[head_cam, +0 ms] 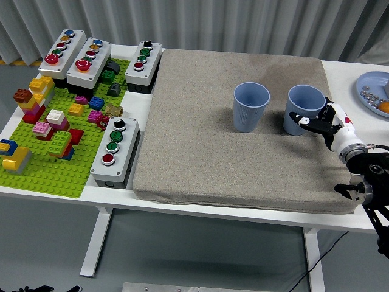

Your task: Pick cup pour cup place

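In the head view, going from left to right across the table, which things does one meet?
Green brick baseplate → button box with black, green and red buttons → grey mat → left blue cup → right blue cup → right hand → blue plate.

a: what's cut off here?
b: the blue plate [372,85] runs past the right edge, and the bits on it are too small to name.
a: and the right hand [321,120]?
b: it covers the right cup [302,104]'s lower side; its arm leaves the frame. whether the fingers truly touch, i cannot tell.
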Tool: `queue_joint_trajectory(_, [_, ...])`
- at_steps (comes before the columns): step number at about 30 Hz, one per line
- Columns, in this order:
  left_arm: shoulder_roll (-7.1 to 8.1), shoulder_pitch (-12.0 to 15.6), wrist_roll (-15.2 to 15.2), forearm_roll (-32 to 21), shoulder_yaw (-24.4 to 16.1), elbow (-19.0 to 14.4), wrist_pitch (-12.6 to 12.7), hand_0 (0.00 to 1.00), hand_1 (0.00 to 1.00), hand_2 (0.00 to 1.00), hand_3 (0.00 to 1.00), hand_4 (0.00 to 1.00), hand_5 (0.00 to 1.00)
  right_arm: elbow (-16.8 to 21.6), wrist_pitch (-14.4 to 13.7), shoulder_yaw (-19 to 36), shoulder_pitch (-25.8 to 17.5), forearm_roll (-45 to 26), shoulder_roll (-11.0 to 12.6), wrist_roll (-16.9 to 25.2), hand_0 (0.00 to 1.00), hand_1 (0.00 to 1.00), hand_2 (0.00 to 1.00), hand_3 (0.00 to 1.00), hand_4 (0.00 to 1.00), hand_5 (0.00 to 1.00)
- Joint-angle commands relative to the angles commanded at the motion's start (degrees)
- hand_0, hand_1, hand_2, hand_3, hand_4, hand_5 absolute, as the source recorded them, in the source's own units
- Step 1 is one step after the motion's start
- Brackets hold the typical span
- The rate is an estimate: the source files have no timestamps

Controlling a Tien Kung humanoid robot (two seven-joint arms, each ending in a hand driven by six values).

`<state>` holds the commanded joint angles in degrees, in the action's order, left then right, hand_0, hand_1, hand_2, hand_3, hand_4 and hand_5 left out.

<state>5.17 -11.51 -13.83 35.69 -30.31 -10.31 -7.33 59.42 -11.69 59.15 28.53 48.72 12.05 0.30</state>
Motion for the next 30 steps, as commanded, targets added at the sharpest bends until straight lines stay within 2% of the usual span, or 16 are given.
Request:
queue_joint_trajectory(1, [0.00, 0.05, -0.01, 0.02, -0.01, 0.00, 0.00, 0.772, 0.764, 0.818, 0.666, 0.504, 0.998, -0.06, 0.15, 0.01, -0.05, 0.02, -0.02, -0.01, 0.890, 0.782, 0.670, 0.705, 0.597, 0.002])
queue_joint_trajectory(2, [0.00, 0.07, -0.01, 0.04, -0.02, 0.00, 0.00, 0.772, 0.764, 0.819, 0.664, 0.504, 0.998, -0.10, 0.24, 0.01, -0.09, 0.03, -0.02, -0.01, 0.894, 0.795, 0.717, 0.788, 0.656, 0.002])
queue_joint_trajectory(7, [0.02, 0.27, -0.01, -0.12, 0.21, 0.00, -0.04, 0.772, 0.764, 0.819, 0.664, 0.504, 0.998, -0.56, 1.71, 0.30, -0.38, 0.37, -0.16, -0.16, 0.894, 0.795, 0.717, 0.788, 0.656, 0.002])
queue_joint_trajectory(8, [0.02, 0.29, -0.01, -0.14, 0.23, 0.00, -0.05, 0.772, 0.764, 0.818, 0.665, 0.505, 0.998, -0.60, 1.96, 0.37, -0.40, 0.57, -0.15, -0.27, 0.969, 0.881, 0.936, 0.952, 0.831, 0.053])
queue_joint_trajectory(13, [0.02, 0.31, 0.04, -0.27, 0.41, 0.00, -0.05, 0.772, 0.764, 0.818, 0.665, 0.505, 0.998, -0.94, 4.82, 1.61, -0.37, 3.35, 0.00, -1.97, 0.969, 0.881, 0.936, 0.952, 0.831, 0.053])
queue_joint_trajectory(14, [0.03, 0.30, 0.05, -0.29, 0.44, 0.00, -0.05, 0.772, 0.764, 0.818, 0.663, 0.504, 0.998, -0.96, 4.96, 1.68, -0.36, 3.47, 0.01, -2.06, 0.991, 0.950, 0.998, 0.998, 0.860, 0.100])
queue_joint_trajectory(15, [0.03, 0.27, 0.07, -0.39, 0.52, 0.00, -0.06, 0.772, 0.764, 0.818, 0.663, 0.504, 0.998, -0.94, 5.26, 1.90, -0.34, 3.93, 0.08, -2.54, 0.991, 0.950, 0.998, 0.998, 0.860, 0.100])
queue_joint_trajectory(30, [0.03, 0.13, 0.13, -0.15, 0.09, 0.00, 0.03, 0.773, 0.764, 0.817, 0.662, 0.505, 0.998, -0.21, 6.21, 3.62, -0.56, 6.54, 0.71, -4.82, 0.998, 0.968, 0.998, 0.998, 0.895, 0.128])
